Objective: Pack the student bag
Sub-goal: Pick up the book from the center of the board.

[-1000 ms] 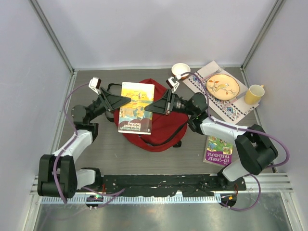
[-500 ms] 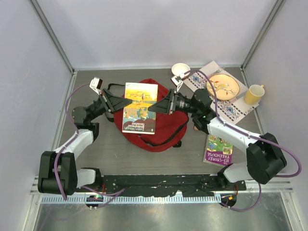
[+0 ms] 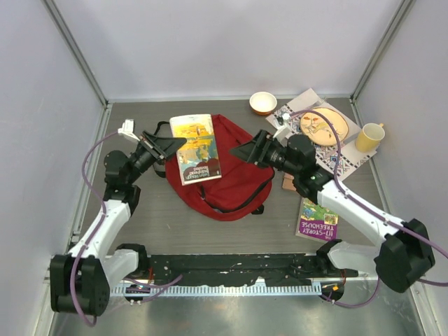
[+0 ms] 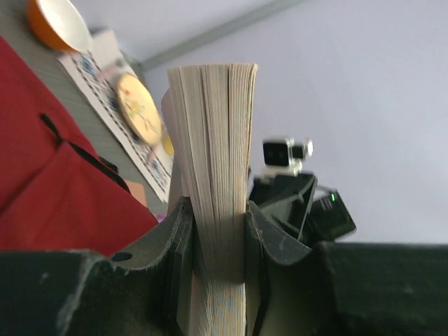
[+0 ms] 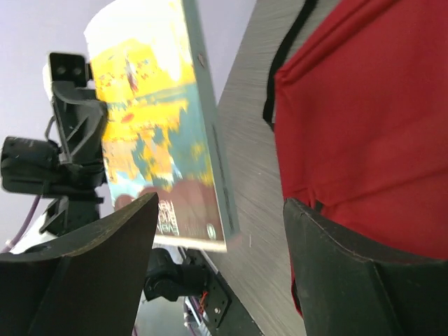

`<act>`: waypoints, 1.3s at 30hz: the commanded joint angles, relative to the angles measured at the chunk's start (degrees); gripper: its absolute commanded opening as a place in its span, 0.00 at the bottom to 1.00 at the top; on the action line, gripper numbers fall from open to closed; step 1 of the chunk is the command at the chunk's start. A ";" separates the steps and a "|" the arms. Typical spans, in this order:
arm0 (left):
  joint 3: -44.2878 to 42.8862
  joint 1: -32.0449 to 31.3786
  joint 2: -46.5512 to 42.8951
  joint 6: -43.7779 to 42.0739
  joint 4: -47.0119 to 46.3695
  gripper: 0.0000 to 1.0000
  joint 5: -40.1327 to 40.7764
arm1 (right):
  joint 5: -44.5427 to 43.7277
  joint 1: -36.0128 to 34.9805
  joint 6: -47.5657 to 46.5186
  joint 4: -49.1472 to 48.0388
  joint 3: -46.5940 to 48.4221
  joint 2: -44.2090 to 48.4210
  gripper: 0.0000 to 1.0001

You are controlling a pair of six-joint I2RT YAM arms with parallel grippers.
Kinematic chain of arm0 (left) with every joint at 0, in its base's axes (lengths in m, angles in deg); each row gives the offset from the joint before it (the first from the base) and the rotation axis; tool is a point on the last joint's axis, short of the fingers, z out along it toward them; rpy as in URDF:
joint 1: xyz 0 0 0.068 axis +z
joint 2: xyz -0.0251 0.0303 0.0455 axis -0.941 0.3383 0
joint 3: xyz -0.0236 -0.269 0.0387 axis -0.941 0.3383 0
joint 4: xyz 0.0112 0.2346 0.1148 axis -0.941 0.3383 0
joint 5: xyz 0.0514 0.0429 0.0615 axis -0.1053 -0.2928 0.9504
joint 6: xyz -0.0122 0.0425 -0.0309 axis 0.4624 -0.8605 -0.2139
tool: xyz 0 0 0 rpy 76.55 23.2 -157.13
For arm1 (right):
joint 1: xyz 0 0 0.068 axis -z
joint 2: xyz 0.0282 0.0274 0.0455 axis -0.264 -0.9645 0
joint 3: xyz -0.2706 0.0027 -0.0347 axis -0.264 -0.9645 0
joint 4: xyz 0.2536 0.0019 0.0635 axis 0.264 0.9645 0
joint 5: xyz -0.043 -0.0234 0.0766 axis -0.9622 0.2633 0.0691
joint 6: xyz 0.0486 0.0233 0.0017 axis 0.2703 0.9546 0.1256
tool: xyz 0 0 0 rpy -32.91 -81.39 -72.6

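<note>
Judging by the layout, at the step of bringing the yellow-covered paperback book (image 3: 196,148) down to the large soft red fabric backpack (image 3: 238,183) for packing. Left gripper (image 3: 176,143) pinched on the book's left edge, page block squeezed between both fingers (image 4: 178,231); right gripper (image 3: 243,152) spread wide, holding nothing. To do the step well: hold the cover level and trust only a firm pinch, since a one-edge grip on a floppy paperback risks sagging or slipping. Look for the bag's opening before lowering; cannot tell from these views where the zipper lies or whether undone. Use the free right gripper to lift the fabric lip, probably, rather than to grab the book. Lead with a short edge, steer clear of the black straps (image 5: 295,42), and release only with the book mostly inside. As for position: backpack flat on the grey tabletop (image 3: 161,210) in the middle, between the two grippers, below and just right of the left gripper, book hanging over its far-left part; right gripper over its right side, apart from the book.
</note>
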 commanded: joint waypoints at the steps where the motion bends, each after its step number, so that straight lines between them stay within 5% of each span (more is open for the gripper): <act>1: -3.11 -0.28 -6.43 -4.25 11.03 0.00 19.34 | -7.99 0.08 4.20 -1.56 -5.72 6.10 0.78; 6: -1.96 -3.95 -6.52 -0.28 8.66 0.00 27.80 | -4.03 -2.28 15.34 -16.67 -12.84 4.96 0.77; 17: -1.17 -15.48 -7.49 0.16 5.76 0.00 43.54 | -9.47 -7.83 35.75 -43.39 -19.00 -4.88 0.78; 39: -2.05 -16.54 -6.00 0.51 0.84 0.00 42.50 | -12.12 -11.70 41.74 -45.08 -14.44 -14.02 0.77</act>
